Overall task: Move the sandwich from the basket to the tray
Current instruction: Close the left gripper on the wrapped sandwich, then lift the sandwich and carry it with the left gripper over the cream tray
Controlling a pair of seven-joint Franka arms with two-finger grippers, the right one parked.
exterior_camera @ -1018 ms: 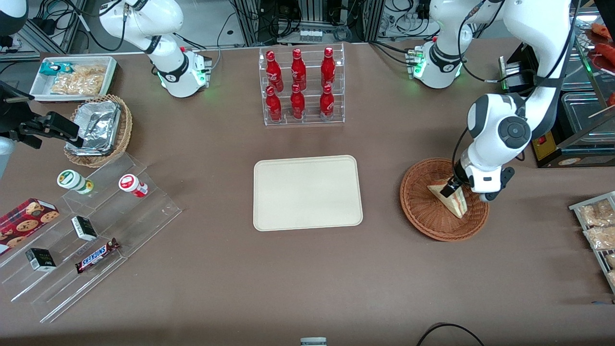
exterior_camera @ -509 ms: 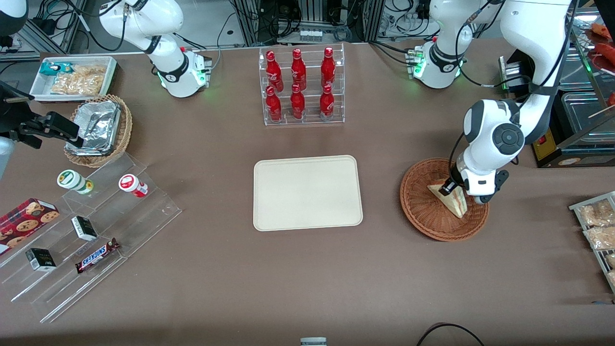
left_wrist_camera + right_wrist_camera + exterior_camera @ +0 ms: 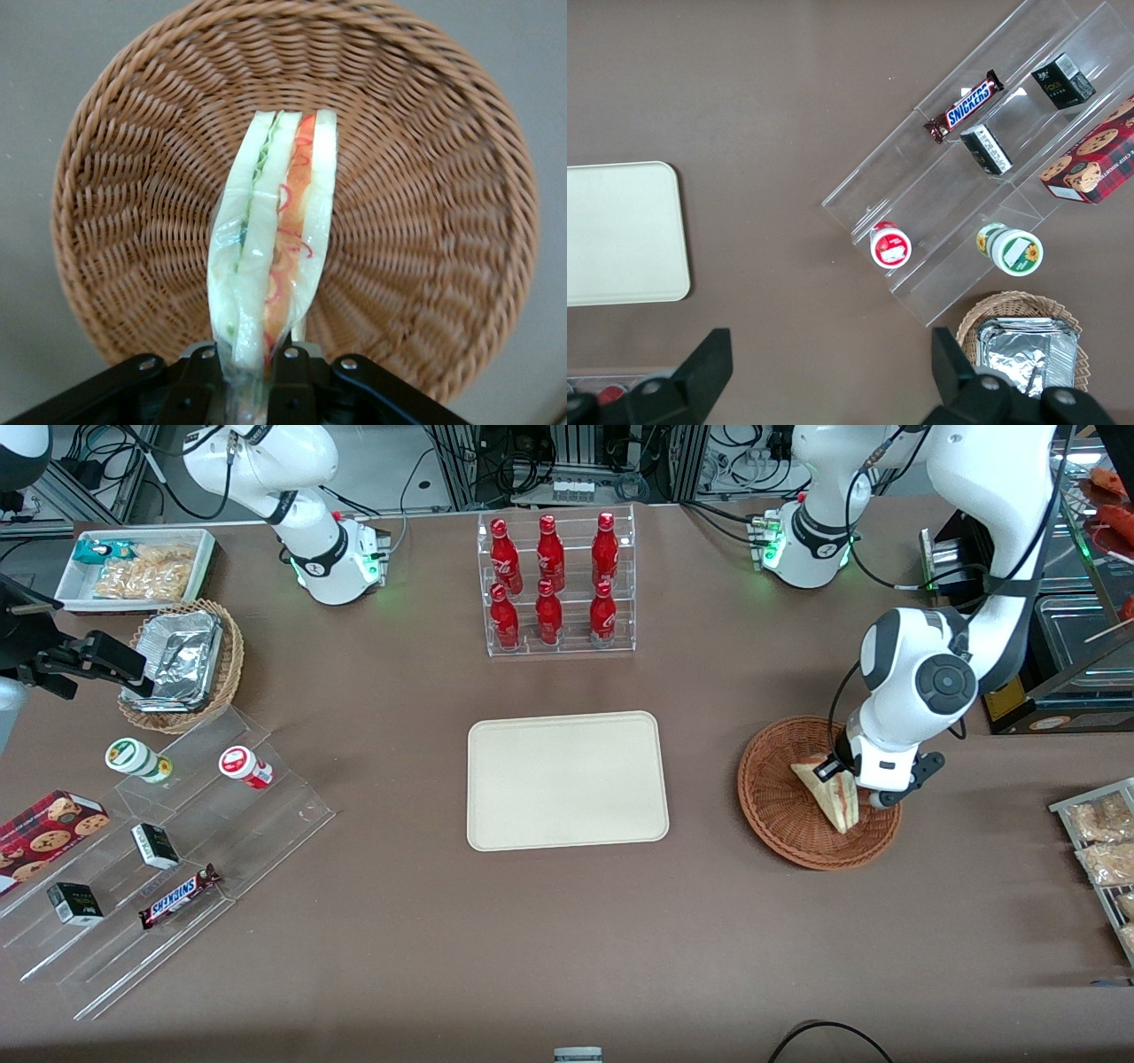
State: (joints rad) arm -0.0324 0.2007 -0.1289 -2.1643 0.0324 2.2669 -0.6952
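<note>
The sandwich [image 3: 828, 795] is a clear-wrapped wedge with red, pink and green filling, standing on edge over the reddish-brown wicker basket [image 3: 780, 815]. My left gripper [image 3: 840, 777] is over the basket and shut on the sandwich's wrapped end. In the left wrist view the sandwich [image 3: 275, 239] sticks out from between the black fingers [image 3: 197, 372], with the basket [image 3: 425, 195] below it; the gripper [image 3: 248, 376] clamps the wrapper. The cream tray [image 3: 567, 779] lies flat at the table's middle, beside the basket, and also shows in the right wrist view [image 3: 620, 232].
A clear rack of red bottles [image 3: 554, 584] stands farther from the camera than the tray. Toward the parked arm's end are a tan basket with foil [image 3: 182, 662], a white snack bin [image 3: 133, 567] and clear stepped shelves [image 3: 168, 850]. Snack packets [image 3: 1099, 841] lie at the working arm's end.
The gripper has tilted the sandwich up onto its edge and shifted slightly; the wedge now looks narrower from the front. The basket and tray have not moved.
</note>
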